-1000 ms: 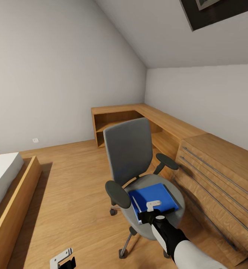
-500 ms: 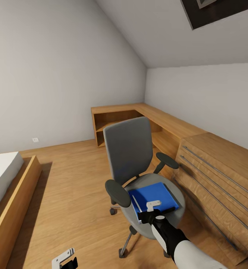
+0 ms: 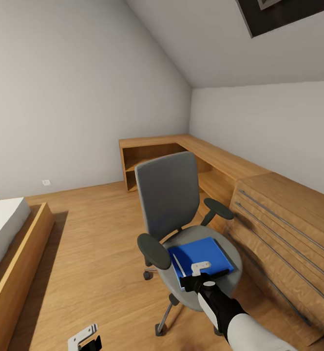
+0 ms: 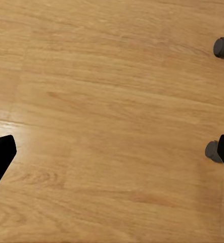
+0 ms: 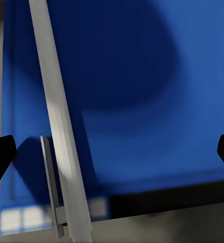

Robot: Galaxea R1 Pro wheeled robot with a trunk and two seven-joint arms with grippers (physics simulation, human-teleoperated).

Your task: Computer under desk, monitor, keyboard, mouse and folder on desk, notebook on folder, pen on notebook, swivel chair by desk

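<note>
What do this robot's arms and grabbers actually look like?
In the head view, the right arm has a glossy white forearm shell, then a black wrist section with a small white round cap. Its right gripper is black with a pale grey finger. The left gripper shows a light grey metal bracket on a black body. In the wrist views the fingertips look plain black.

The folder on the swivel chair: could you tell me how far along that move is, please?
Nothing looks done yet: the folder lies on the swivel chair seat with a white pen across it. In hand: the right hand hovers open above it. Left: grasping, then the desk work. The left hand hangs open over floor.
</note>
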